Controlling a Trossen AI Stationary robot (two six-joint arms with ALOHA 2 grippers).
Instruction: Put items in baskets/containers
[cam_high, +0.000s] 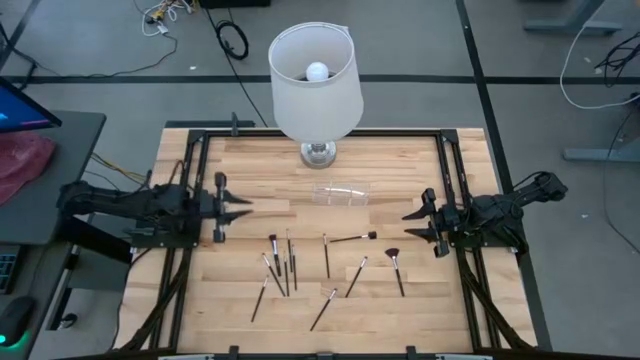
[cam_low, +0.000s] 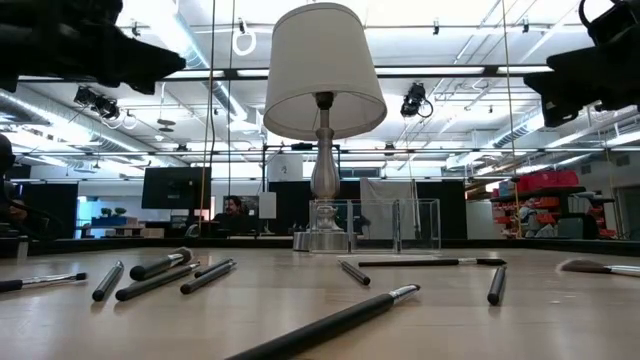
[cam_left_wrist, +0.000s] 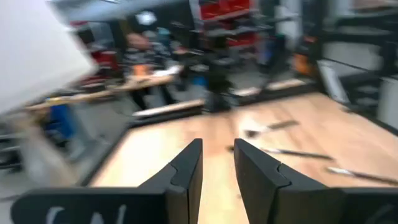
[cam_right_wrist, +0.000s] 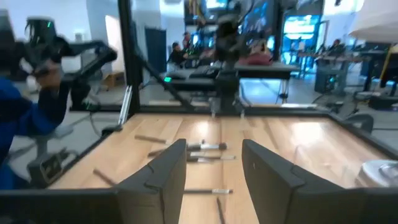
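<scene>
High view is showing the makeup brushes (cam_high: 300, 270) lying scattered across the near half of the wooden counter (cam_high: 200, 310), between the two arms. Most of them are lying with their long axes running roughly near-to-far, several tilted on a diagonal; one is lying crosswise, its bristle tip pointing toward the right arm. A fan-shaped brush (cam_high: 395, 268) is sitting nearest the right side, its spread bristles at the far end and its handle slanting toward the near edge. The handles are looking slim and dark, with small tips.

The clear plastic box (cam_high: 341, 192) is standing beyond the brushes, just in front of the lamp (cam_high: 316, 85), its long axis running left to right. It is low, rectangular and see-through; in the low view its walls (cam_low: 385, 224) are rising beside the lamp's base.

The left end effector (cam_high: 238, 207) is hovering at the left side of the counter, pointing toward the middle, apart from every brush. In the left wrist view its fingers (cam_left_wrist: 186, 174) are standing apart with a narrow gap and nothing between them. The right end effector (cam_high: 412, 225) is waiting at the right side, fingers (cam_right_wrist: 168, 174) partly open and gripping nothing.
</scene>
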